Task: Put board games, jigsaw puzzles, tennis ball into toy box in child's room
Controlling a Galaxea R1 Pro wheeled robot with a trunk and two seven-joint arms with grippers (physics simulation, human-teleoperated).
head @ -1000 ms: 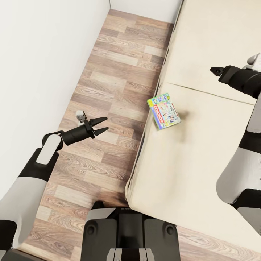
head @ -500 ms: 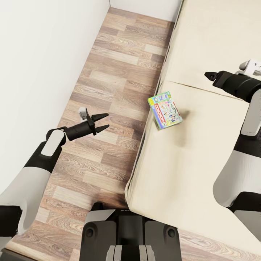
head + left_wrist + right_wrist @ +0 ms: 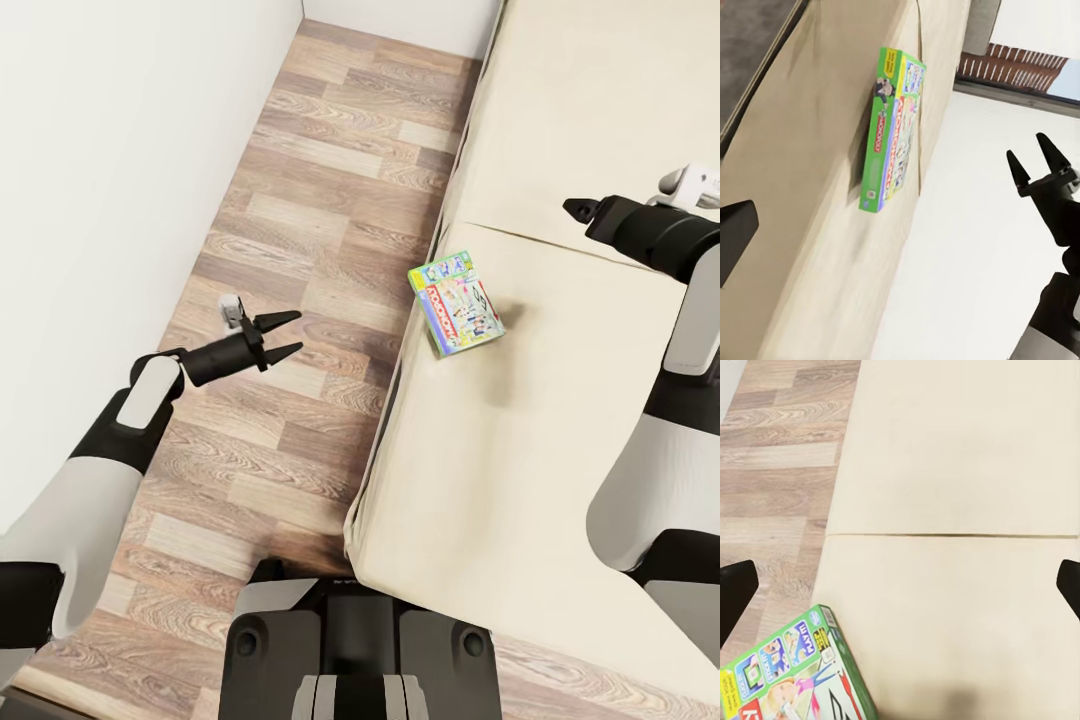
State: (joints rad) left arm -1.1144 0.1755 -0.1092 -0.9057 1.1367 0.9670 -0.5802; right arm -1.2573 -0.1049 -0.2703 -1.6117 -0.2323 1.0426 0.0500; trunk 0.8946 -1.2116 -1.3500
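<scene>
A flat green-edged board game box with a red-and-white printed lid (image 3: 455, 303) lies on the wide beige mattress of the bed (image 3: 560, 420), close to the mattress edge that borders the wood-plank floor (image 3: 330, 180) and just below the seam that crosses the mattress; in the left wrist view the same box (image 3: 892, 127) shows its green side and colourful face against the beige surface. Taking the box as the landmark, the left end effector (image 3: 280, 335) hangs over the floor beside the bed, well apart from the box on its floor side, with its two dark fingers spread and nothing between them. The right end effector (image 3: 578, 209) hovers above the mattress on the far side of the box, near the seam and also apart from the box; from the left wrist view its two fingers (image 3: 1041, 163) stand parted in a V and hold nothing. Neither arm touches the game. Judging from this, the task is at an early stage for this item: the box still rests on the bed, no grasp has been made, and it has yet to be carried to the toy box. How many of the other toys are already stowed cannot be told from here.
</scene>
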